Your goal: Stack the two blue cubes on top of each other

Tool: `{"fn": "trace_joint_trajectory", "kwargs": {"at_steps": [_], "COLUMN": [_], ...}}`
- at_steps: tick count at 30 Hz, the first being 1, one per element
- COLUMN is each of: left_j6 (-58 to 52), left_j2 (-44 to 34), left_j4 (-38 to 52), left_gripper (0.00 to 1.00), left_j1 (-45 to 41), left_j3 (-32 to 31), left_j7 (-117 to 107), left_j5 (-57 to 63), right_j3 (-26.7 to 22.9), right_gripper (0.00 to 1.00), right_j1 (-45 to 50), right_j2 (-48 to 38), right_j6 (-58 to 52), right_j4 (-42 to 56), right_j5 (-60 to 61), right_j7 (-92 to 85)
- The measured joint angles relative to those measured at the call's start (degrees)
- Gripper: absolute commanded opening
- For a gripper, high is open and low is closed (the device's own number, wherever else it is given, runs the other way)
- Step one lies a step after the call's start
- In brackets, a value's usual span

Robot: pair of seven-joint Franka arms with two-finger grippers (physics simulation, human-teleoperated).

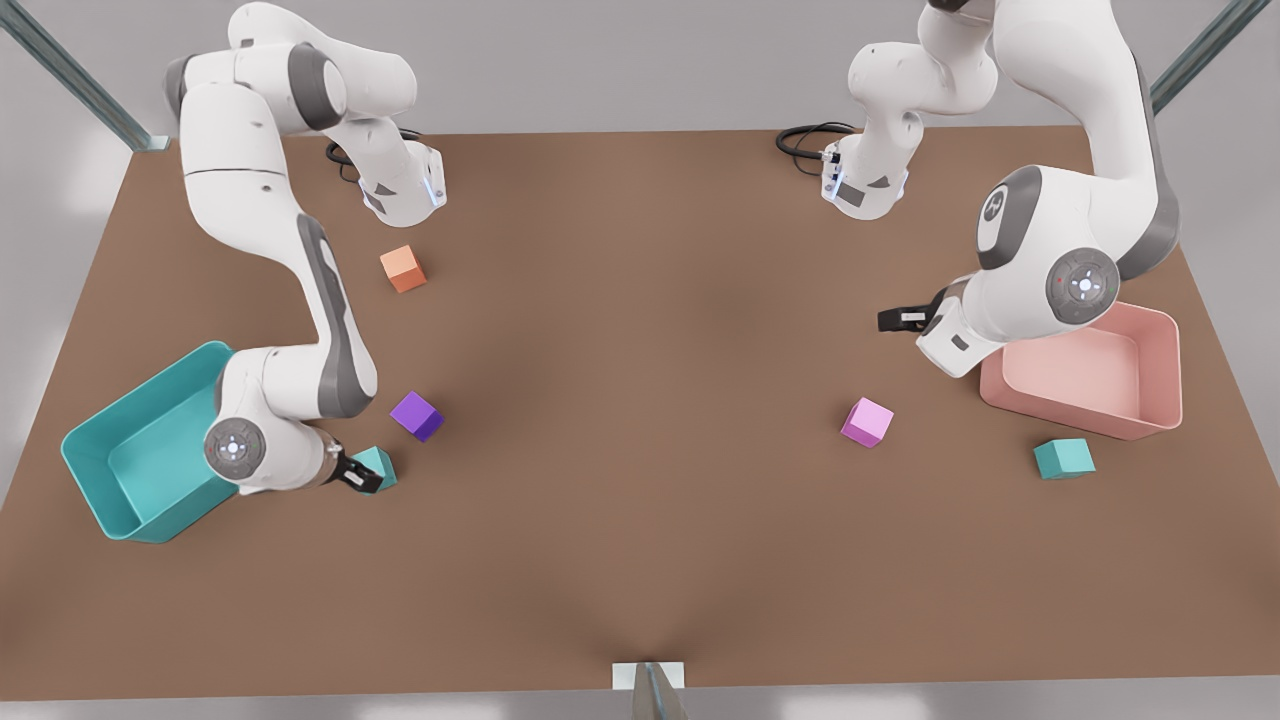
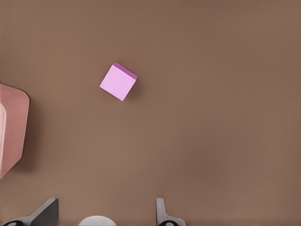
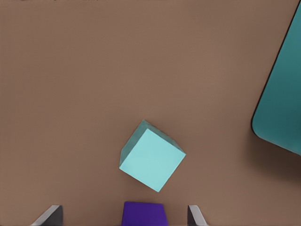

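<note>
First blue cube (image 3: 151,161) rests flat on the table (image 1: 640,560), beside the teal bin (image 1: 105,455) and just short of the purple cube (image 1: 416,415); right gripper (image 1: 352,472) hangs over it, fingers (image 3: 47,215) spread wide, holding nothing; second blue cube (image 1: 1063,458) sits far across, beside the pink bin (image 1: 1150,400). Left gripper (image 1: 905,319) waits there above the pink cube (image 2: 118,82), jaws parted, empty. Judgement: rotate the wrist square to the cube's faces, centre, then descend clear of the purple cube.
</note>
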Motion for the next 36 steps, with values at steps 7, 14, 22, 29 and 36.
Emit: {"fn": "trace_joint_trajectory", "kwargs": {"at_steps": [7, 14, 22, 29, 36], "left_j6": [-0.76, -1.49, -1.75, -1.78, -1.77], "left_j2": [0.76, 1.14, 1.16, 1.58, 1.59], "left_j4": [0.00, 0.00, 0.02, 0.00, 0.00], "left_gripper": [1.00, 1.00, 1.00, 1.00, 1.00], "left_j1": [0.65, 0.90, 1.19, 1.69, 1.76], "left_j3": [0.01, 0.01, 0.01, 0.01, 0.01], "left_j7": [-0.04, -0.07, -0.06, -0.05, -0.04], "left_j5": [-0.01, 0.01, 0.05, 0.04, 0.06], "right_j3": [-0.03, -0.09, -0.13, -0.26, -0.25], "right_gripper": [1.00, 1.00, 1.00, 1.00, 1.00], "right_j1": [-1.24, -1.76, -1.95, -2.64, -2.66], "right_j2": [-0.65, -4.22, -2.28, -0.82, 0.16], "right_j6": [15.55, 19.62, 20.79, 20.96, 20.99], "right_j4": [-9.10, -15.41, -14.96, -15.32, -15.34], "right_j5": [3.57, 6.06, 6.41, 6.40, 6.41], "right_j7": [8.00, 15.27, 22.69, 26.96, 29.87]}}
